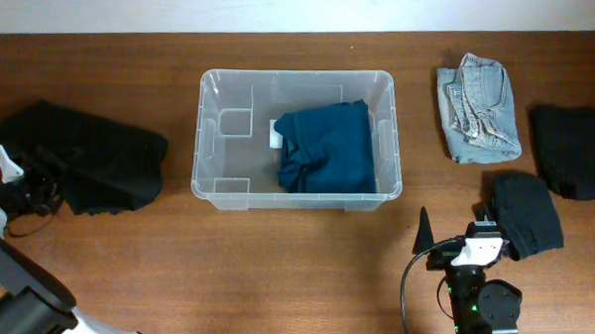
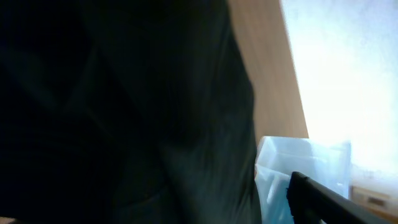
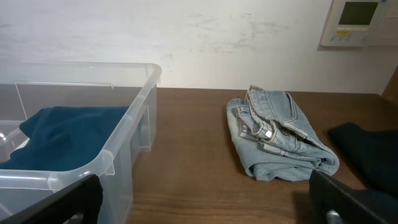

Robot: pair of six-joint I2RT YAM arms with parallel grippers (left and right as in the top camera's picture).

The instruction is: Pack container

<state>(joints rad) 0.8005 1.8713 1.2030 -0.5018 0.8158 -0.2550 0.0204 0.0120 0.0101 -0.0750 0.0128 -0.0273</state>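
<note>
clear rect. container [image 1: 201, 134] w/ rounded corners holds teal garment [image 1: 328, 146]; right gripper [image 3: 202, 190] spread, left gripper [image 1: 37, 186] can't tell.

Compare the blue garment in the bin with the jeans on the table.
The blue garment is dark teal, plain cloth; the jeans are pale, washed denim with a waistband showing. The blue garment lies inside the container, in its right half; the jeans lie on the bare table to the container's right. Both are folded into compact bundles.
</note>
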